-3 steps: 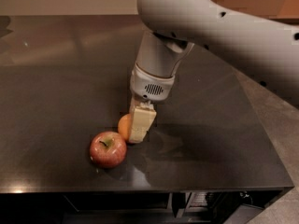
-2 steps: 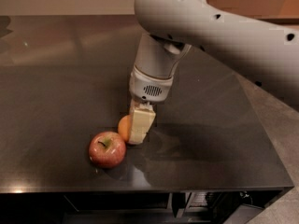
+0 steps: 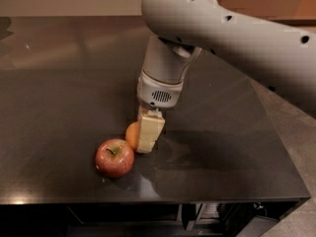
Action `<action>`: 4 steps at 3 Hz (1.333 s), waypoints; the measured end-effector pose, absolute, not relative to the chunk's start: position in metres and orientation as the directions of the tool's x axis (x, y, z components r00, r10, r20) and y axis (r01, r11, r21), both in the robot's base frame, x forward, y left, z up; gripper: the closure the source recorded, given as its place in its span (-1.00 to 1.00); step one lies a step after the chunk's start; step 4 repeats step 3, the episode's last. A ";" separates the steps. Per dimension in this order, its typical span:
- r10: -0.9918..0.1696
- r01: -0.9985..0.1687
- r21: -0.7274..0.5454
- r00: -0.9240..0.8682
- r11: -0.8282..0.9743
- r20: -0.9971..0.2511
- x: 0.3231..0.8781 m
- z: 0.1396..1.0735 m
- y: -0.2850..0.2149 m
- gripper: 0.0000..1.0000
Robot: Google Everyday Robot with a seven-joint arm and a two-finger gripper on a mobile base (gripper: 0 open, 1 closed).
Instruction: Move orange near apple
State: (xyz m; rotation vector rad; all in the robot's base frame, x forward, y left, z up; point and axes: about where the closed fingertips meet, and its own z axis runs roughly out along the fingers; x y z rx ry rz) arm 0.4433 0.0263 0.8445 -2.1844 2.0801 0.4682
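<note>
The orange (image 3: 131, 135) sits low on the dark table (image 3: 59, 98), just right of and behind the red apple (image 3: 114, 157), almost touching it. Only its left part shows; the rest is hidden behind my gripper. My gripper (image 3: 147, 143) points straight down from the grey arm (image 3: 163, 78) and reaches the table right at the orange, covering its right side. The apple stands upright with its stem up, a short way left of the gripper.
The table's front edge (image 3: 148, 200) runs just below the apple. Its right edge (image 3: 281, 147) borders a grey floor. The big grey arm link (image 3: 237, 28) spans the upper right.
The orange, the apple and the gripper stay in the same places. Only the upper arm has shifted slightly.
</note>
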 end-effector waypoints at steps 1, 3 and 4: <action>-0.959 -0.987 0.142 0.028 -0.070 -0.281 0.443 0.844 0.028 -0.77; -0.959 -0.988 0.139 0.029 -0.071 -0.283 0.444 0.844 0.029 -1.00; -0.959 -0.988 0.139 0.029 -0.071 -0.283 0.444 0.844 0.029 -1.00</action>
